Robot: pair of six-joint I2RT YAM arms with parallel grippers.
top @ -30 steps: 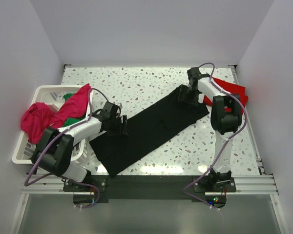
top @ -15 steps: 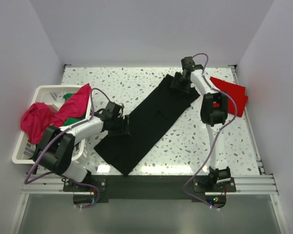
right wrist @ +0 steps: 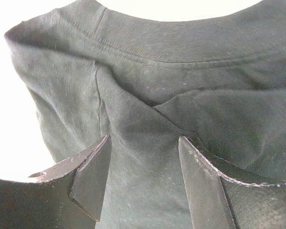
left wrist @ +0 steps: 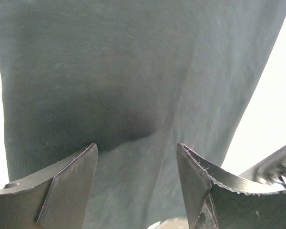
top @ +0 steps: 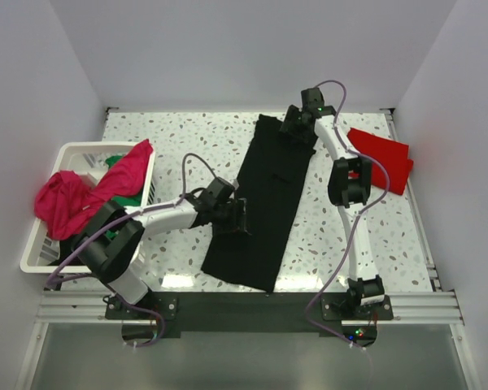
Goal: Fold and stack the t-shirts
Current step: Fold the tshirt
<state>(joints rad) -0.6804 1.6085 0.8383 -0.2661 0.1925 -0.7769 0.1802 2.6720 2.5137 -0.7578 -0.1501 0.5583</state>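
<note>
A large black t-shirt (top: 264, 195) lies folded into a long narrow strip running from the far middle of the table toward the near edge. My left gripper (top: 232, 218) sits on the strip's left edge, fingers apart, with black cloth (left wrist: 133, 95) spread beneath and between them. My right gripper (top: 297, 130) rests at the strip's far end by the collar (right wrist: 181, 57), also open, and creases run toward its right fingertip (right wrist: 186, 143). A red t-shirt (top: 386, 156) lies flat at the far right. A magenta-pink t-shirt (top: 85, 191) drapes over the basket, with a green one (top: 114, 161) under it.
A white slatted laundry basket (top: 45, 244) stands at the left edge of the speckled table (top: 187, 138). White walls close in the back and both sides. The arm bases sit on the rail along the near edge.
The black t-shirt has swung from a diagonal lie to nearly straight front to back. My left gripper slid right with its near part; my right gripper shifted left and farther back with the collar end.
</note>
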